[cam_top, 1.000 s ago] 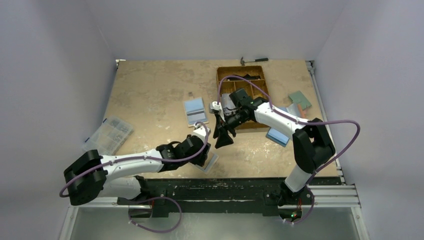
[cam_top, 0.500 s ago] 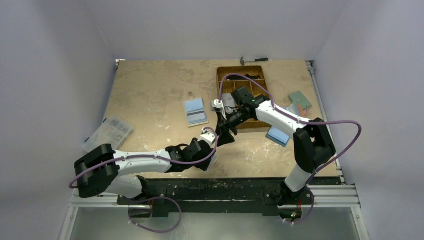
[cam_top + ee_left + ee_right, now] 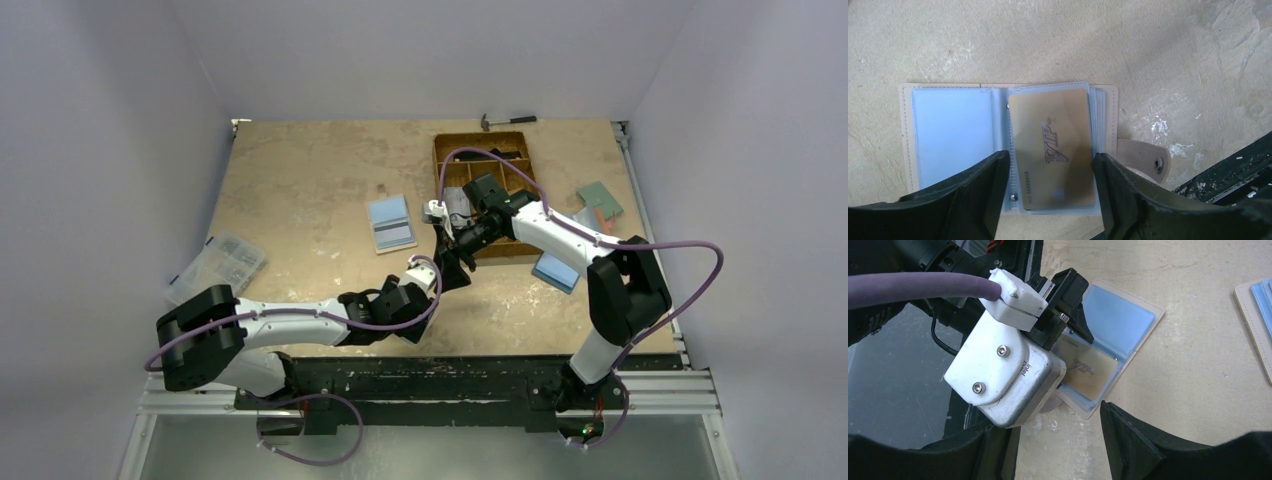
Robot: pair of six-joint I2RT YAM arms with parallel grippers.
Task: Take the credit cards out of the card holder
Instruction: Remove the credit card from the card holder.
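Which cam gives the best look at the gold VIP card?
Left wrist: the gold VIP card sits in the open card holder, nearly all visible. Right wrist shows only part, behind the left wrist camera. Top external: hidden under the left arm.

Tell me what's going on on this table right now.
The left end effector is over the open card holder lying flat on the table, its jaws open on either side of a gold card seated in it. The right end effector hangs open just above, holding nothing. The gold card has not been pulled out yet.
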